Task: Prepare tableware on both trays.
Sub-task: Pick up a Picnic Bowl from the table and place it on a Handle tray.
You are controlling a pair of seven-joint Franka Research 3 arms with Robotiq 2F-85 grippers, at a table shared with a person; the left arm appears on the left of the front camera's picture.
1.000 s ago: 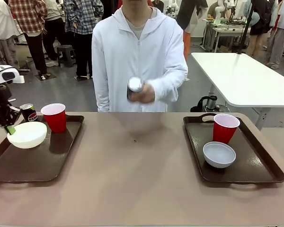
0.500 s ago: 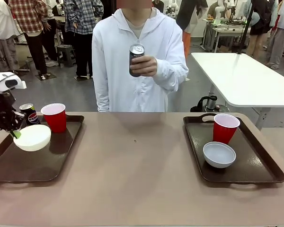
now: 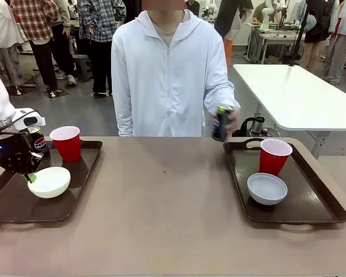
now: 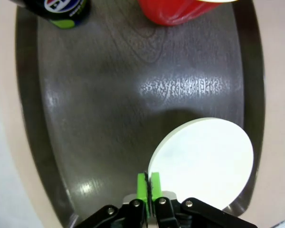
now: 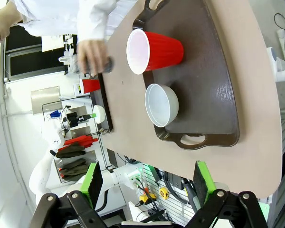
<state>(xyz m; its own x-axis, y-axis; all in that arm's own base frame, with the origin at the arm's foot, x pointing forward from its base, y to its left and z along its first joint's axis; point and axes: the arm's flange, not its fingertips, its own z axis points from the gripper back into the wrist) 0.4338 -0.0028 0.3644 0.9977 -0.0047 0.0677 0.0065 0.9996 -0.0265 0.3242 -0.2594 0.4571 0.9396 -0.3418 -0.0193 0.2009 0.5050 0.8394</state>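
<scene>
Bowl [image 3: 49, 181] sits on my left tray [image 3: 11, 208], and my left gripper [image 3: 30, 177] pinches its rim. My right gripper [image 5: 147, 178] is spread wide above the right tray [image 5: 218, 80]. A person's hand [image 3: 222, 122] holds a can [image 3: 220, 124].

Bright even overhead light, soft shadows under the bowls, white glare patch on the left tray [image 4: 180, 88] in the left wrist view, person's hand [image 3: 224, 122] motion-blurred, wrist views bent at edges, near fingers slightly soft.

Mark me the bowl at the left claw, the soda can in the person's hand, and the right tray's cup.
bowl [image 3: 49, 181], front view, its white inside.
soda can [image 3: 220, 124], front view, its dark side.
cup [image 3: 273, 158], front view, its red wall.
</scene>
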